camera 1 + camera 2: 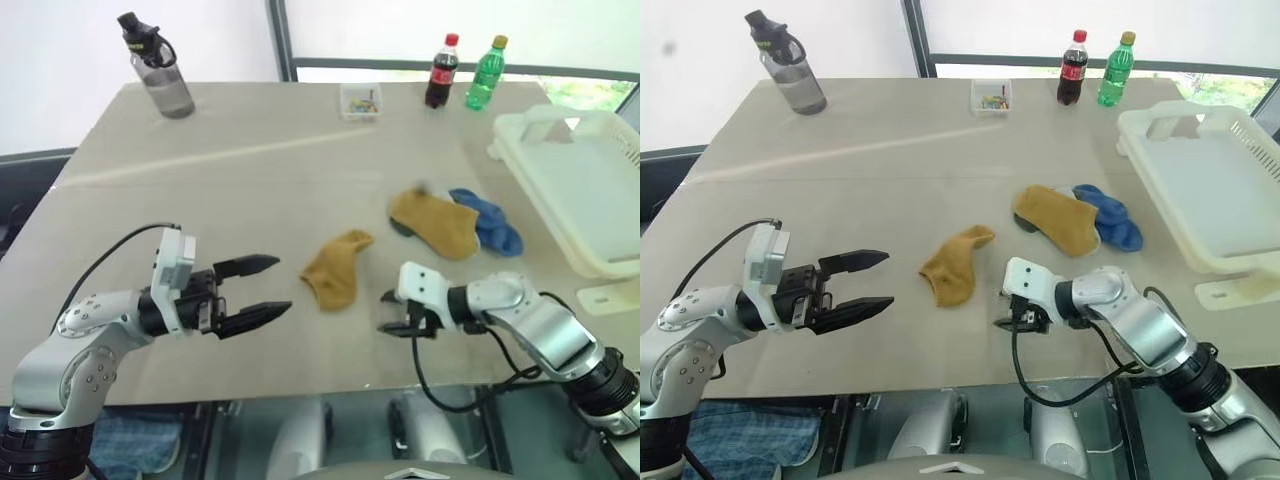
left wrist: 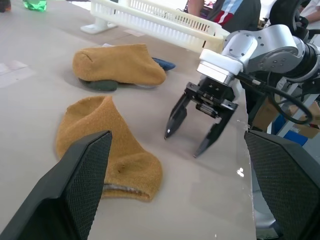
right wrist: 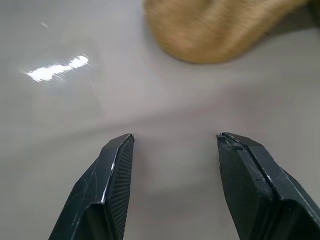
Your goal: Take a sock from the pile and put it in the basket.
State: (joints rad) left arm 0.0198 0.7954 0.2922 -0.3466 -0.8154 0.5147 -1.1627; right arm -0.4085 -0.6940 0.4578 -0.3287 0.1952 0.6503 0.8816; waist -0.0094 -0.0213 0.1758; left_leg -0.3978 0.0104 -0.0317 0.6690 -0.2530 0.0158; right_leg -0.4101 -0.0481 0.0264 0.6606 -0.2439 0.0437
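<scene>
On the beige counter (image 1: pixel 250 170) we see one mustard-yellow sock (image 1: pixel 335 268) lying alone, apart from the pile (image 1: pixel 455 222), where another mustard sock rests over a grey one with a bright blue sock beside it. The cream-white basket (image 1: pixel 520 135) sits at the counter's right edge, well apart from the lone sock and near the pile, with nothing visible inside it.

Our left claw (image 1: pixel 258 290) hovers level above the counter near the lone sock's left side, fingers spread wide and released, grasping nothing. Our right claw (image 2: pixel 192 135) points down toward the counter just to the right of the lone sock, its fingers parted and empty, tips close to the bare surface without touching the sock.

At the far edge stand a grey water bottle (image 1: pixel 160 70), a small clear box (image 1: pixel 360 100), a cola bottle (image 1: pixel 441 72) and a green bottle (image 1: pixel 485 73).
</scene>
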